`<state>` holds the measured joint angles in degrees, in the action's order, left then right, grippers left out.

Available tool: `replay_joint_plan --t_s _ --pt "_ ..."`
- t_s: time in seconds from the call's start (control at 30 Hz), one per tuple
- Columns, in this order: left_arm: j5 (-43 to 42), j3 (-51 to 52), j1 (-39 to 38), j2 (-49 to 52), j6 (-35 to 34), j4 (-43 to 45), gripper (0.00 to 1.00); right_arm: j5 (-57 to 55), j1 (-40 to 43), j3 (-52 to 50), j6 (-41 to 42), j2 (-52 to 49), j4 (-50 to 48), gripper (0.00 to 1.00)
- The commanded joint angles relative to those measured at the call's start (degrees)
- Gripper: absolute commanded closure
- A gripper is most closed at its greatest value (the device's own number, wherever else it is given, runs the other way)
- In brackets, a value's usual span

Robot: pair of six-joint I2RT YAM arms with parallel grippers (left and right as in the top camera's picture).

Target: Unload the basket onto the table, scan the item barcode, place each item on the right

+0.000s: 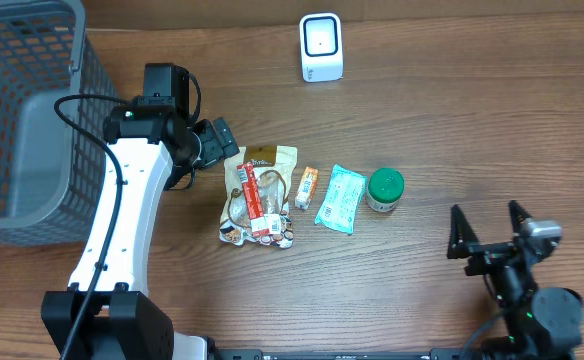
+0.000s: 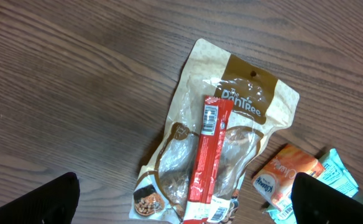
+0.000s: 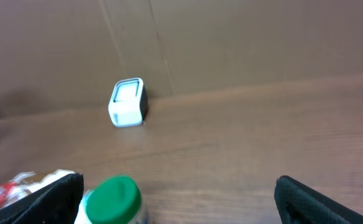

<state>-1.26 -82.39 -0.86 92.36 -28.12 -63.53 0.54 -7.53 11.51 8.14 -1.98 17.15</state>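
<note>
1. A dark brown wooden surface [image 1: 452, 120] fills the overhead view, its grain running left to right.
2. In the left wrist view the same wood shows close up, with fine darker streaks slanting across the frame.
3. A grey mesh basket [image 1: 12, 60] stands at the upper left of the overhead frame, cut off by the edge.
4. In the right wrist view a plain brown wall [image 3: 262, 37] rises behind the surface's far edge, with a thin slanted seam [image 3: 160, 50].
5. The light is soft and even, and the wood looks paler toward the bottom middle of the overhead frame.

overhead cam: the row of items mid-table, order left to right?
tan snack pouch → orange packet → light-blue packet → green-lidded jar. The red stick pack lies on the pouch, so it is left out.
</note>
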Motion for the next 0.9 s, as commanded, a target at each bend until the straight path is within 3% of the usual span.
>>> replay_joint_plan --t_s 0.0,0.2,0.57,0.67,0.87 --pt "0.20 -0.37 0.09 -0.98 1.31 -0.11 0.00 -1.11 0.22 10.23 0.59 -2.97 2.82 0.00" --pt "0.20 -0.37 0.09 -0.98 1.31 -0.11 0.00 -1.14 0.22 31.67 0.68 -18.16 15.82 0.00" --pt "0.20 -0.37 0.11 -0.98 1.31 -0.11 0.00 2.32 0.20 75.36 0.83 -55.12 51.01 0.00" --pt "0.20 -0.37 0.11 -0.98 1.31 -0.11 0.00 8.35 0.20 81.24 0.83 -62.73 53.51 0.00" --pt "0.20 -0.37 0.11 -0.98 1.31 -0.11 0.00 23.43 0.20 81.88 0.83 -74.23 56.70 0.00"
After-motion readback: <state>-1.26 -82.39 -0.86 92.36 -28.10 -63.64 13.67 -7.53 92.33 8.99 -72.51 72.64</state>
